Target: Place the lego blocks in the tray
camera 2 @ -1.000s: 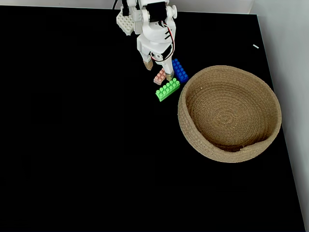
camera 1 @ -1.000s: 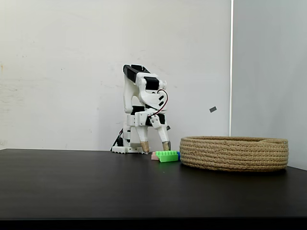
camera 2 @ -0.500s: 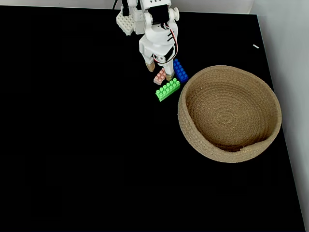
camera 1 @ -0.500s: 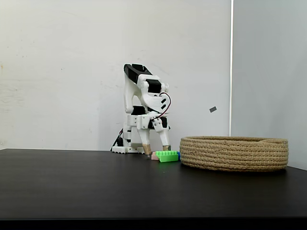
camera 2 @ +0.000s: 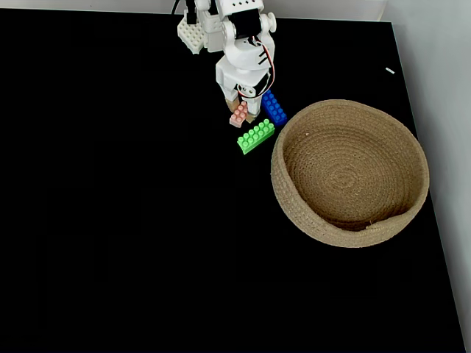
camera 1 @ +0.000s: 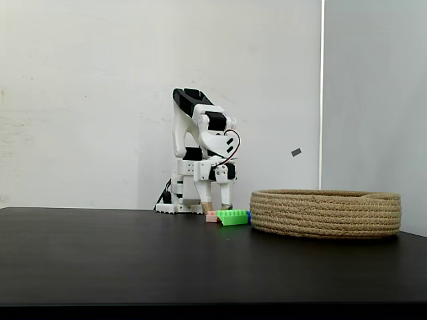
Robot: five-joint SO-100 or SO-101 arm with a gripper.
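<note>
Pink brick (camera 2: 238,115) sits between the gripper (camera 2: 243,112) fingers, apparently closed on it, so the grasp step is underway; next, lifting toward the basket (camera 2: 412,147)

Pink (camera 2: 238,114), green (camera 2: 256,136), blue bricks (camera 2: 274,107); tan basket (camera 2: 294,198)
</note>
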